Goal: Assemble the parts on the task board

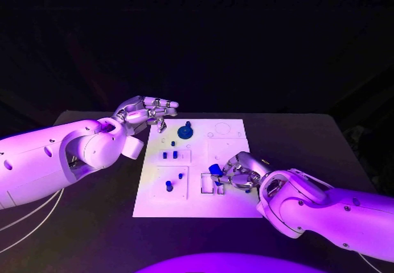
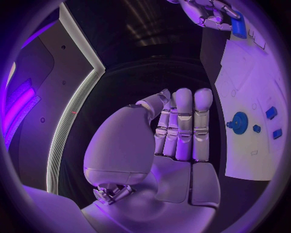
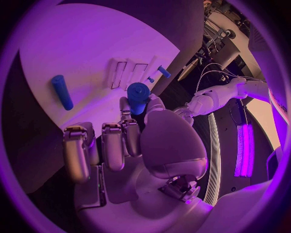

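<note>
The white task board (image 1: 226,207) lies in the middle of the black table. My right hand (image 1: 239,172) hovers over its near right part and pinches a blue cylinder part (image 1: 215,169) between thumb and finger; the right wrist view shows that part (image 3: 137,95) at the fingertips above the board's slots (image 3: 124,74). The left wrist view shows the same right hand (image 2: 209,12) with the part (image 2: 238,26). My left hand (image 1: 148,115) is held at the board's far left corner with nothing in it; its fingers (image 2: 184,124) are stretched out side by side. A blue gear (image 1: 186,132) stands on the far part of the board.
Two small blue pieces (image 1: 170,154) sit in a recess in front of a short blue peg (image 1: 169,185) on the board's left half. A longer blue peg (image 3: 62,91) lies flat on the board. Black table (image 1: 328,142) surrounds the board on all sides.
</note>
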Tool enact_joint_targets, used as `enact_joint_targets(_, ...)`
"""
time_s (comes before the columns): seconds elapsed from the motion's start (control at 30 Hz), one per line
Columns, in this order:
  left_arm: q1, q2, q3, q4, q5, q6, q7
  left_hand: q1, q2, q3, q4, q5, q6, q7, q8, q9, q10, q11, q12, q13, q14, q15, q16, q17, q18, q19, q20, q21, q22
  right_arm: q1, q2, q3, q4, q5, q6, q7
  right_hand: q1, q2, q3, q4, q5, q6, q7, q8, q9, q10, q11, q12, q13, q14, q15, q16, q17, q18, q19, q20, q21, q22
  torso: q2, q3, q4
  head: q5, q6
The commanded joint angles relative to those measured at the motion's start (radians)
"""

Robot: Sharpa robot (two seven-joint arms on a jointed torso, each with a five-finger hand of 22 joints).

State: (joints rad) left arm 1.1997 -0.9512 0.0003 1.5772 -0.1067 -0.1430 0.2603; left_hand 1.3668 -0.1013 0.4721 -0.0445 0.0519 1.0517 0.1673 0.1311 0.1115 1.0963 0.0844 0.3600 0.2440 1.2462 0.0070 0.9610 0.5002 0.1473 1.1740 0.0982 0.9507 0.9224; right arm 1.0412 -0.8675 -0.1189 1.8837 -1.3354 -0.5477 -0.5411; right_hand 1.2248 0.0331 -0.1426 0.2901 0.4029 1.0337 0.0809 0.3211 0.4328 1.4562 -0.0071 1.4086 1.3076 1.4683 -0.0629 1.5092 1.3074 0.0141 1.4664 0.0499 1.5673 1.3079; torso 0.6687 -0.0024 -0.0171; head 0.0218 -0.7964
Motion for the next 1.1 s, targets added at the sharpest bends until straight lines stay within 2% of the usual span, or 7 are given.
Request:
enact_joint_targets(0.03, 0.001, 0.002, 0.0, 0.003, -0.004, 0.019, 0.005, -0.008, 0.003, -0.003, -0.001, 0.004, -0.007, -0.001, 0.006, 0.0, -0.008, 0.002, 0.004, 0.001, -0.008, 0.001, 0.002, -0.001, 0.011, -0.004, -0.001, -0.007, -0.001, 0.0, 0.017, 0.0, -0.011, 0.059, 0.091, 0.0, -0.021, -0.003, -0.011, 0.0, 0.0, 0.028, -0.018, 0.006, 0.004, 0.006, -0.001, 0.004, 0.106, 0.087, -0.008, 0.005, 0.184, -0.014, 0.104, -0.008, 0.003, 0.263, 0.001, 0.0007, 0.0013, 0.001, -0.001)
enact_joint_targets(0.2, 0.001, 0.003, 0.0, 0.004, -0.004, 0.02, 0.006, -0.008, 0.003, -0.003, -0.001, 0.004, -0.007, -0.001, 0.006, 0.0, -0.008, 0.002, 0.004, 0.001, -0.008, 0.001, 0.002, -0.001, 0.011, -0.004, -0.001, -0.007, -0.001, 0.0, 0.045, 0.0, -0.029, 0.072, 0.121, -0.014, -0.041, 0.005, -0.026, 0.0, -0.011, 0.04, -0.024, 0.012, 0.014, 0.009, -0.006, 0.005, 0.109, 0.087, -0.011, 0.006, 0.185, -0.014, 0.104, -0.011, 0.003, 0.263, 0.001, 0.0005, 0.0017, 0.003, -0.002)
enact_joint_targets(0.43, 0.001, 0.002, 0.0, 0.005, -0.004, 0.021, 0.005, -0.008, 0.003, -0.003, -0.001, 0.004, -0.007, -0.001, 0.006, 0.0, -0.008, 0.002, 0.004, 0.001, -0.008, 0.001, 0.002, -0.001, 0.011, -0.004, -0.001, -0.007, -0.001, 0.0, 0.065, 0.0, -0.049, 0.075, 0.134, -0.024, -0.052, 0.012, -0.036, 0.0, -0.013, 0.051, -0.029, 0.02, 0.024, 0.012, -0.011, 0.005, 0.112, 0.087, -0.015, 0.006, 0.185, -0.014, 0.104, -0.014, 0.003, 0.263, 0.001, 0.0008, 0.0019, 0.004, -0.005)
enact_joint_targets(0.83, 0.001, 0.001, 0.0, 0.006, -0.004, 0.025, 0.002, -0.008, 0.003, -0.003, -0.001, 0.004, -0.007, -0.001, 0.006, 0.0, -0.008, 0.002, 0.004, 0.001, -0.008, 0.001, 0.002, -0.001, 0.011, -0.004, -0.001, -0.007, -0.001, 0.0, 0.083, 0.0, -0.086, 0.069, 0.123, -0.03, -0.065, 0.018, -0.046, 0.0, -0.016, 0.056, -0.033, 0.025, 0.032, 0.009, -0.014, -0.004, 0.106, 0.086, -0.018, 0.004, 0.182, -0.014, 0.104, -0.017, 0.003, 0.263, 0.002, 0.0011, 0.0031, 0.007, -0.006)
enact_joint_targets(0.87, 0.001, 0.001, 0.0, 0.006, -0.004, 0.025, 0.002, -0.008, 0.003, -0.003, -0.001, 0.004, -0.007, -0.001, 0.006, 0.0, -0.008, 0.002, 0.004, 0.001, -0.008, 0.001, 0.002, -0.001, 0.011, -0.004, -0.001, -0.007, -0.001, 0.0, 0.084, 0.0, -0.087, 0.069, 0.124, -0.029, -0.074, 0.018, -0.052, 0.001, -0.024, 0.056, -0.033, 0.025, 0.035, 0.009, -0.015, -0.005, 0.106, 0.086, -0.019, 0.004, 0.182, -0.014, 0.104, -0.017, 0.003, 0.263, 0.002, 0.001, 0.0029, 0.007, -0.006)
enact_joint_targets(0.97, 0.001, 0.001, 0.0, 0.006, -0.004, 0.025, 0.002, -0.006, 0.004, -0.003, -0.002, 0.004, -0.008, -0.001, 0.007, 0.0, -0.01, 0.002, 0.006, 0.001, -0.009, 0.001, 0.002, -0.002, 0.011, -0.004, -0.001, -0.009, -0.002, 0.0, 0.086, 0.0, -0.088, 0.068, 0.127, -0.025, -0.113, 0.021, -0.08, 0.0, -0.097, 0.055, -0.034, 0.027, 0.045, 0.009, -0.016, -0.01, 0.105, 0.086, -0.02, 0.004, 0.181, -0.014, 0.104, -0.019, 0.003, 0.263, 0.002, 0.001, 0.0023, 0.007, -0.005)
enact_joint_targets(1.1, 0.001, 0.001, 0.0, 0.006, -0.004, 0.026, 0.001, -0.006, 0.004, -0.003, -0.002, 0.004, -0.008, -0.001, 0.007, 0.0, -0.01, 0.002, 0.006, 0.001, -0.009, 0.001, 0.002, -0.002, 0.011, -0.004, -0.001, -0.009, -0.002, 0.0, 0.088, 0.0, -0.087, 0.058, 0.126, -0.021, -0.172, 0.023, -0.124, 0.001, -0.23, 0.05, -0.033, 0.028, 0.058, 0.006, -0.014, -0.02, 0.101, 0.085, -0.019, 0.002, 0.178, -0.014, 0.104, -0.019, 0.003, 0.263, 0.002, 0.0015, 0.0021, 0.009, -0.007)
